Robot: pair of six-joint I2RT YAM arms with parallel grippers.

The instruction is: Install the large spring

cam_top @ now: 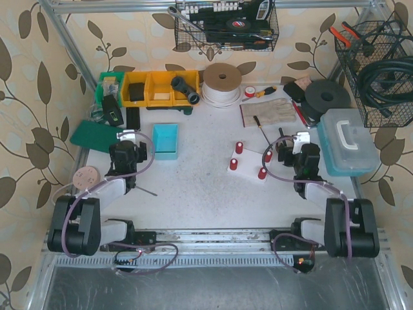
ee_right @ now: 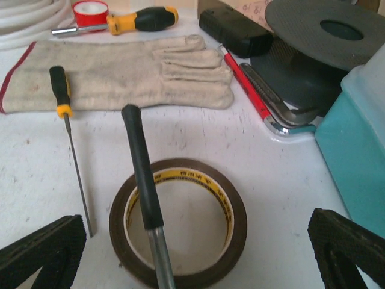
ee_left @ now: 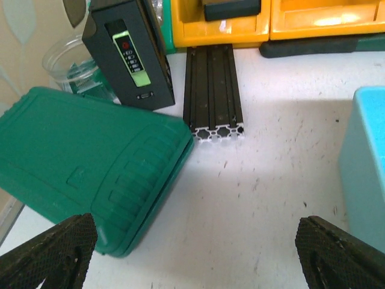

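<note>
Currently your left gripper [ee_left: 194, 256] and right gripper [ee_right: 195, 256] are spread, empty; 4 red posts [cam_top: 239, 148], at the right's 9 o'clock, probably suit either arm.

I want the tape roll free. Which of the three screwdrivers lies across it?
The all-black-handled screwdriver, resting over the brown tape roll. The thin yellow-banded screwdriver lies on the table to its left; the stubby yellow one sits beyond the glove.
</note>
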